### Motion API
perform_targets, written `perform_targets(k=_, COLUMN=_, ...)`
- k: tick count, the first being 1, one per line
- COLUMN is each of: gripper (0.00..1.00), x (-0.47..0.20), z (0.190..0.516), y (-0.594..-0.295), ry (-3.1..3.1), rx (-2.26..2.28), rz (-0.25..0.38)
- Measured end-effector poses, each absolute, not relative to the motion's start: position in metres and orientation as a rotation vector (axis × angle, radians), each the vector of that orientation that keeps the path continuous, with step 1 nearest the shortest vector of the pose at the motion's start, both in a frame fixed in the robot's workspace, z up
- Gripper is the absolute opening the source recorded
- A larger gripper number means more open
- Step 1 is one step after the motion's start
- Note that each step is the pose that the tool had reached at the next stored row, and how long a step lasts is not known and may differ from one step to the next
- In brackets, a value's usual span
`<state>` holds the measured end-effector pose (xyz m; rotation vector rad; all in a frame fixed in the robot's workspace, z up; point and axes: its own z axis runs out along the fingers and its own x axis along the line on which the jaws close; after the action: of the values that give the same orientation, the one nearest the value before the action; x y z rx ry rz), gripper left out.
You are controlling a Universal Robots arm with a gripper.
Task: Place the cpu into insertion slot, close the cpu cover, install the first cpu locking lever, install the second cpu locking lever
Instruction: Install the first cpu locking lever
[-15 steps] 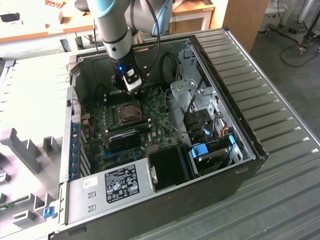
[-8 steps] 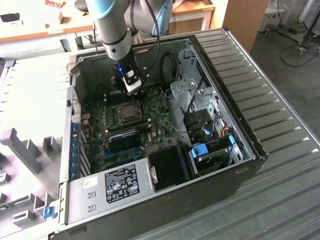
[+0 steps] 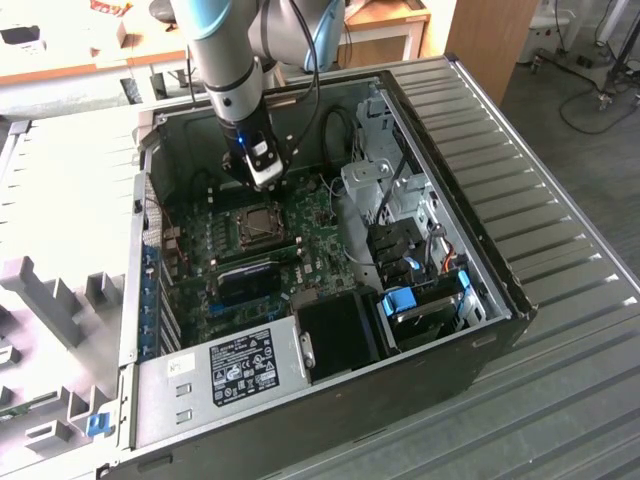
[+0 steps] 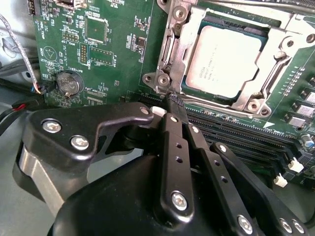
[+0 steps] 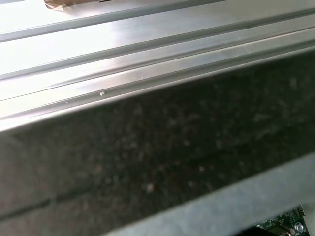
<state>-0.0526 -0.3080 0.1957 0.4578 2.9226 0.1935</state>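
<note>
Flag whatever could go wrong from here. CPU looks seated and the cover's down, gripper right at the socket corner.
1. The gripper tip sits at the cpu cover's corner beside the black memory slots; a sideways slip could scrape them or the board.
2. The fingers look pinched together on nothing visible; if a lever wire is meant to be caught there, it may slip off.

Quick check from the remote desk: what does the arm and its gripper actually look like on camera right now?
The arm is a silver-grey tube with light blue joint caps and a black cable running alongside it. Its wrist end carries a small blue light. In the second wrist view the gripper is matte black, built of flat linkage bars fastened with silver screws, narrowing to slim black fingers.
</note>
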Motion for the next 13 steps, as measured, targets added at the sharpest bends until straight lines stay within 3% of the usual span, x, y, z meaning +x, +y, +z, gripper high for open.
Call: perform_targets(k=13, gripper=0.1, x=-0.0527, z=0.1937, y=-0.308, ry=2.923, rx=0.458, rz=0.195)
